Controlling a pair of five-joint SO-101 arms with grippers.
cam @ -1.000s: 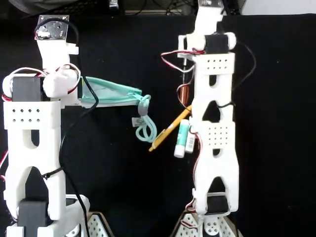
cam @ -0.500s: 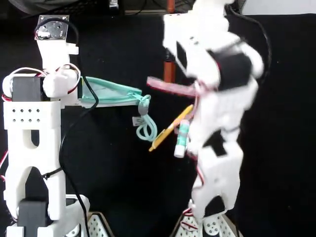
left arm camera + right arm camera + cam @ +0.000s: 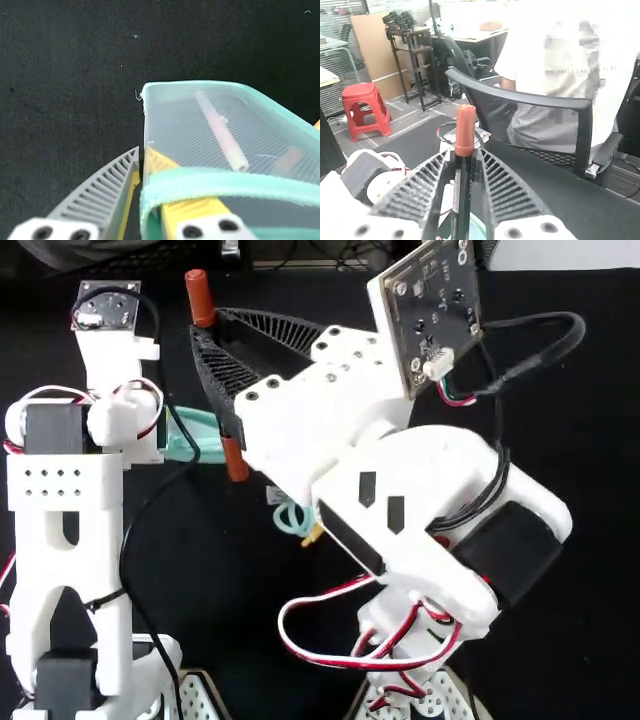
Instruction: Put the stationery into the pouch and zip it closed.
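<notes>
Green mesh pouch (image 3: pixel 225 145) hangs above the table (image 3: pixel 580 390), its edge pinched by the left gripper (image 3: pixel 144 157). One pale pen (image 3: pixel 220 132) is inside. The right gripper (image 3: pixel 463 162) squeezes a brown pen (image 3: pixel 465 131) up high. A yellow pen (image 3: pixel 312 534) waits outside. Zipping comes last.

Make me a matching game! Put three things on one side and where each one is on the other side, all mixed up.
Things:
1. red-capped pen
2. pouch
3. white stick

Places:
A. inside the pouch
B. held in the left gripper
C. held in the right gripper

Pairs: 1-C, 2-B, 3-A
</notes>
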